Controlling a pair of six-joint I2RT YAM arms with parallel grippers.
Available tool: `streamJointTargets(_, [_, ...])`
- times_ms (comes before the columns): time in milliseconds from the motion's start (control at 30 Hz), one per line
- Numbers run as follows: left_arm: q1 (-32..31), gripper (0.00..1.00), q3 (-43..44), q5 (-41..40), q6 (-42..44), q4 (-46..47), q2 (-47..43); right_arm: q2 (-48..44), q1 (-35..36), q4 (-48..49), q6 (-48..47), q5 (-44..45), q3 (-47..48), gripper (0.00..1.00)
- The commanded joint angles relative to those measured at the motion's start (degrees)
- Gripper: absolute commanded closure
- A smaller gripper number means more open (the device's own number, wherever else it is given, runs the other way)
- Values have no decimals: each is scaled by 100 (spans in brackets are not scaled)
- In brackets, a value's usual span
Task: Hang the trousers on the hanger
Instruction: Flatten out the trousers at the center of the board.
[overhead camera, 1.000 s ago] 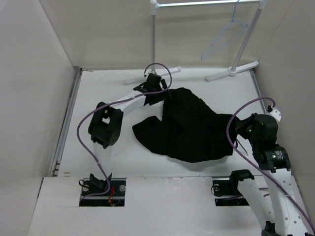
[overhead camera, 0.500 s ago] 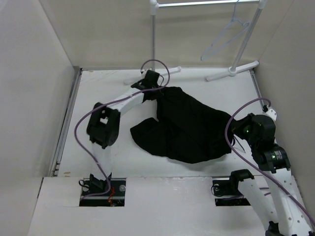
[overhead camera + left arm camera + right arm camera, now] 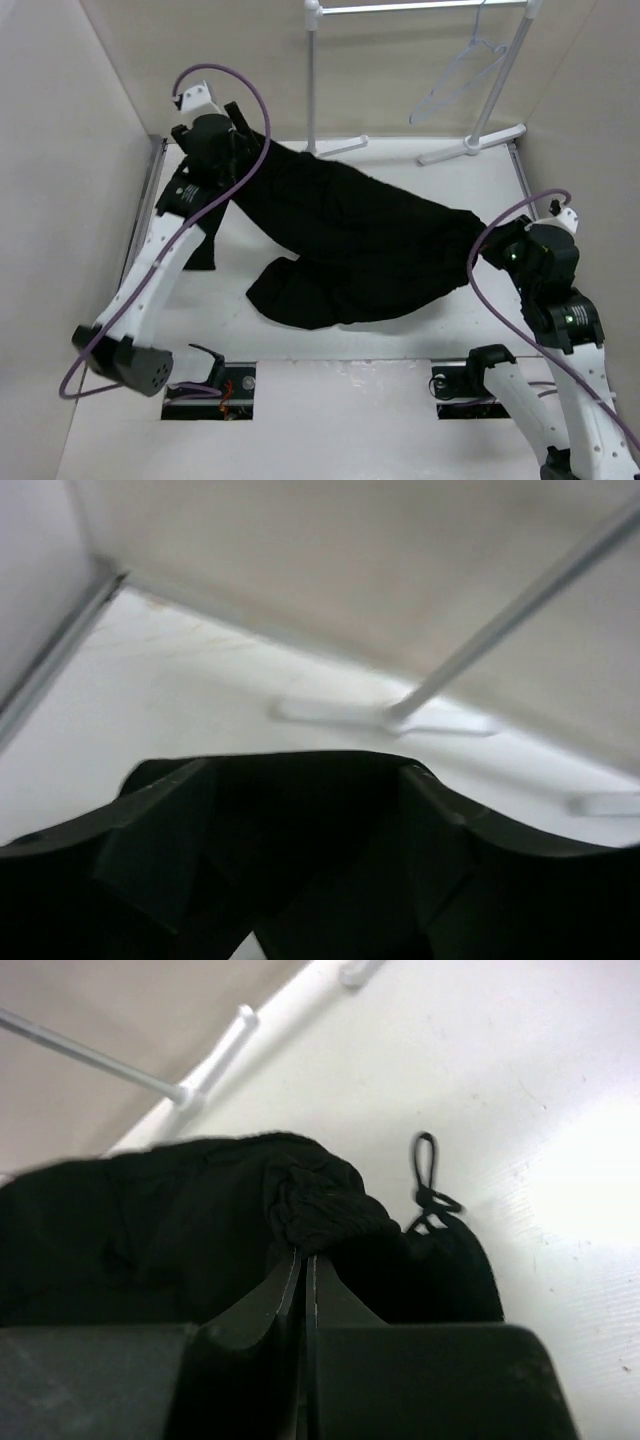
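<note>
Left tool (image 3: 228, 150) open under the black trousers (image 3: 360, 240) at the far-left corner, right tool (image 3: 303, 1256) clamped on their other end, cloth stretched between over the tabletop (image 3: 450, 175), hanger (image 3: 457, 80) hanging from the rack rail (image 3: 420, 6), well apart.

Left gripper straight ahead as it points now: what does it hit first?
Beyond the trousers draped over it, the left gripper faces the rack foot, back wall behind it. Raised as it is, it may clear the foot and meet the wall first; depth is unclear.
</note>
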Motion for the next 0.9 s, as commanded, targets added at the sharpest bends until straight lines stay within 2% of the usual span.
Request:
streamJointTargets(0, [283,25,-485,-444,156,-702,1048,402,-119,497,60,-6,-184,97])
streamJointTargets(133, [459,18,-598,-232,-168,-860,1147,860,-163,682,-54,116,-106,97])
streamJointTargets(267, [748,17,-1624,-4,-687,-720,383,817,-496,621,-230,222,-184,97])
streamJointTargets(367, [1432,18,-2311,391,-1319,-816,66,799,-734,481,-274,240,-298,97])
streamJointTargets(567, [2822,22,-3199,1349,-2515,-852,-84,598,-612,348,-186,135,-667,97])
streamJointTargets(633, [3104,28,-3419,1551,-2822,-921,-76,536,-498,357,-151,-14,-817,97])
streamJointTargets(733, [3246,46,-3823,2156,-3192,-983,-250,457,-357,348,-160,-138,-940,97])
streamJointTargets(800, [2871,55,-4069,2386,-3307,-1079,-531,430,-295,322,-177,-147,-1010,96])
streamJointTargets(867, [2229,59,-4211,2230,-3369,-1429,-769,421,-286,322,-195,-156,-1046,96])
